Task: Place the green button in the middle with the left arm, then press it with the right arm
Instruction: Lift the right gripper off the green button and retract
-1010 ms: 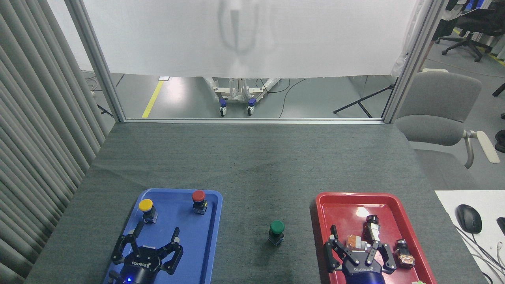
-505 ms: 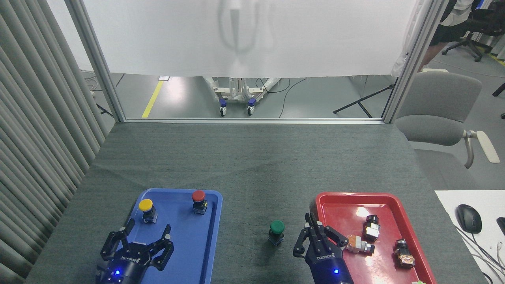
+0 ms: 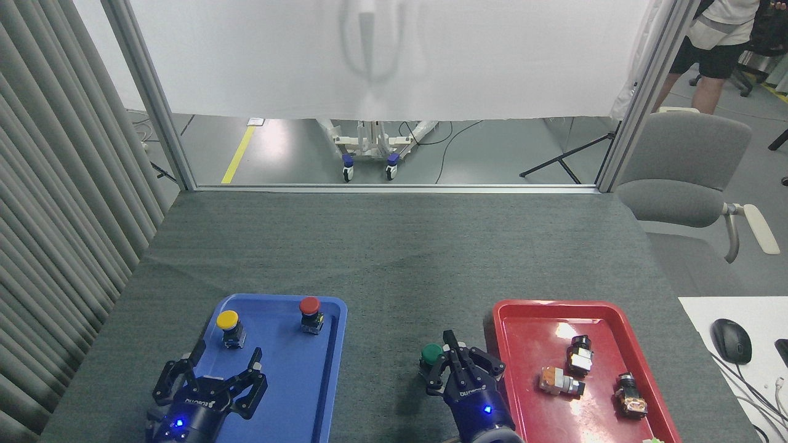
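Between the two trays, on the bare grey cloth, the right gripper [image 3: 454, 364] had arrived at the green button [image 3: 431, 354], and this was the main change: one second before it hung over the red tray [image 3: 606, 320] with its fingers spread, half a second before it was at the tray's left edge, and now it stood just beside the button, its fingers drawn together to a narrow bunch and holding nothing. One fingertip overlapped the right side of the green cap in the head view; whether it really touched the cap I could not tell from this angle. The button itself had not moved in any of the three pictures. It stood upright in the middle [image 3: 394, 295] of the table, well apart from the blue tray [image 3: 329, 344] and nearer to the red one. So I judge that the first part of the task, the placing, was already done, and that the press was the step in hand, not yet finished, because the cap was not visibly pushed down. The left gripper [image 3: 209, 376] was wide open and empty, low over the near end of the blue tray, and it had moved a little to the left during this second. Behind it the yellow button [image 3: 227, 320] and the red button [image 3: 309, 306] stood as before in the blue tray, and three small parts lay in the red tray. At the far right a person [image 3: 714, 43] had come into view beside the grey chair [image 3: 677, 178].
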You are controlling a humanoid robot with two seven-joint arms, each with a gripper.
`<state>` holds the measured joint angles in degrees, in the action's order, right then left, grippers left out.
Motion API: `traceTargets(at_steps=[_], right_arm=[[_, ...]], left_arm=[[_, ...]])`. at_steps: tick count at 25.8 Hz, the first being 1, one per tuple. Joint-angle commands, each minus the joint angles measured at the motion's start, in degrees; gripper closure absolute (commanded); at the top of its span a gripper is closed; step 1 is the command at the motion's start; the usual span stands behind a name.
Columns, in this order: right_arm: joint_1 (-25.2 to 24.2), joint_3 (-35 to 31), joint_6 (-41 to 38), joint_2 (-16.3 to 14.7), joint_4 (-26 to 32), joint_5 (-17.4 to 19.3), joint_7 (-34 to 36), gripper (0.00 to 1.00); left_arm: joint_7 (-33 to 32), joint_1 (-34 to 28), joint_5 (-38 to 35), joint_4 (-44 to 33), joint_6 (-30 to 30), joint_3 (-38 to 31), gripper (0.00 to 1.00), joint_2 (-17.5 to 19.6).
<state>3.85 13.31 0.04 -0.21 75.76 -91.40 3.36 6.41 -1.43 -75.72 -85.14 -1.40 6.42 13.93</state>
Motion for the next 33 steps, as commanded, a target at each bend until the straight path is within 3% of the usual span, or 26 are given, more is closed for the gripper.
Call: traceTargets(at_steps=[1, 6, 14, 20, 22, 23, 25, 26, 33], right_arm=[[1.2, 0.9, 0.0, 0.5, -3.8, 0.0, 0.1, 1.00], [2.2, 1.6, 1.7, 0.6, -7.4, -0.1, 0.1, 1.00], [2.2, 1.8, 1.7, 0.5, -8.5, 0.1, 0.0, 1.00], [1.8, 2.1, 2.7, 0.2, -1.2, 0.8, 0.2, 0.95], [1.0, 1.5, 2.7, 0.1, 1.9, 0.9, 0.2, 0.80], [0.4, 1.4, 2.7, 0.0, 3.3, 0.9, 0.3, 0.63], [-0.9, -0.6, 2.6, -0.3, 5.3, 0.9, 0.7, 0.19], [-1.7, -1.8, 2.4, -0.7, 6.2, 0.9, 0.8, 0.04], [-7.9, -7.5, 2.3, -4.3, 13.9, 1.0, 0.3, 0.00]], left_arm=[[0.1, -0.1, 0.2, 0.4, -0.3, -0.4, 0.00, -0.3], [0.1, 1.0, 0.3, 1.2, -0.3, -0.7, 0.00, 0.1], [0.1, 2.6, 0.2, 1.1, -0.4, -0.7, 0.00, 0.4], [0.1, 2.6, 0.2, 1.2, -0.4, -0.7, 0.00, 0.3], [0.0, 2.5, 0.3, 1.2, -0.4, -0.7, 0.00, 0.3], [0.1, 2.5, 0.3, 1.2, -0.4, -0.7, 0.00, 0.3], [0.1, 2.5, 0.3, 1.2, -0.4, -0.7, 0.00, 0.2], [0.0, 2.5, 0.3, 1.3, -0.4, -0.7, 0.00, 0.2], [0.1, 2.5, 0.3, 1.3, -0.4, -0.7, 0.00, 0.1]])
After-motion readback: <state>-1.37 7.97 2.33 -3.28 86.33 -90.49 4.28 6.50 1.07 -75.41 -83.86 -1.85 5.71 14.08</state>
